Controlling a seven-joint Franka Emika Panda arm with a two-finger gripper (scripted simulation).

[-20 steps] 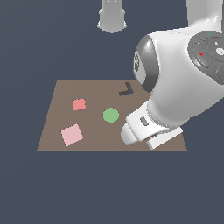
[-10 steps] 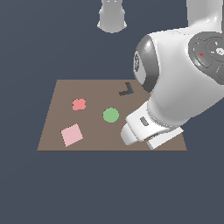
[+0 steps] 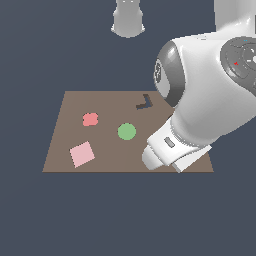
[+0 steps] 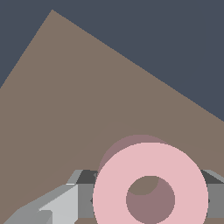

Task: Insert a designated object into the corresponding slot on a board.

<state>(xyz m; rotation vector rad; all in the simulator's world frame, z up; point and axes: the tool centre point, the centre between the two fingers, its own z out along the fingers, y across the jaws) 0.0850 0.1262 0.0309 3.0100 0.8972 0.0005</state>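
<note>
Holding the pink ring (image 4: 150, 188) at our fingertips, we hang over the board (image 3: 100, 150) near its corner on the exterior view's right, on the edge closest to that camera. In the wrist view the gripper (image 4: 148, 199) shows as grey blocks pressed against opposite sides of the ring, so we judge the jaws closed on the ring's outer rim. The exterior view cannot confirm this, since the bulk of the arm (image 3: 210, 100) hides both the fingers and the ring.

We think the ring is gripped by its rim so that its hole stays free and its flat face can meet the board squarely. The darker round band just behind the ring's face is the ring's own side wall, which does not tell us whether the ring is off the surface or resting on it.

A ring has no long axis to speak of; what matters is the axis through its hole, and that appears to run straight toward the wrist camera, because the ring shows as a near-perfect circle. Any turn about that axis should make no difference to the fit.

We cannot see the ring-shaped recess in either view; it may lie under the arm. Elsewhere on the board sit the green disc (image 3: 126, 131), the pale pink square (image 3: 81, 154), a small red piece (image 3: 90, 119) and the dark V-shaped recess (image 3: 144, 103).
</note>
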